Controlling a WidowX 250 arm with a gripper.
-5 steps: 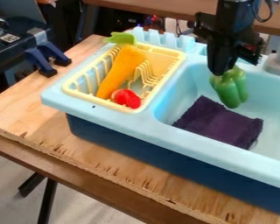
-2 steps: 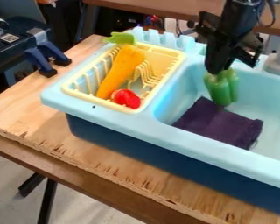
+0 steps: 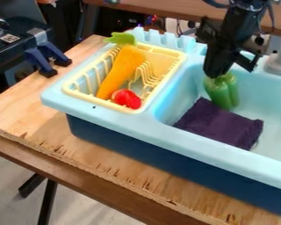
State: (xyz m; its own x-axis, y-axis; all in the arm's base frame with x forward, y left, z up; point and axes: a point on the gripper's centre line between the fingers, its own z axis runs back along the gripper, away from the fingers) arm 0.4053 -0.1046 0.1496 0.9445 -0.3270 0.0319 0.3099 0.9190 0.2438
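The black gripper [image 3: 220, 72] hangs over the back left part of the sink basin, at the top of a green pepper [image 3: 224, 92]. The pepper is upright, just behind a dark purple cloth [image 3: 220, 124] that lies in the basin. Whether the fingers are closed on the pepper cannot be made out. To the left, a yellow dish rack [image 3: 169, 55] holds an orange carrot [image 3: 121, 70] with a green top and a red item [image 3: 127, 99] by the carrot's lower end.
The light blue sink [image 3: 144, 118] stands on a wooden table [image 3: 102, 169]. A grey faucet [image 3: 279, 61] rises at the sink's back right. Blue clamps [image 3: 48, 57] are at the far left, beside dark equipment.
The pepper has shifted a little left, along with the gripper, and sits slightly lower behind the cloth. The upper arm has swung slightly to the right.
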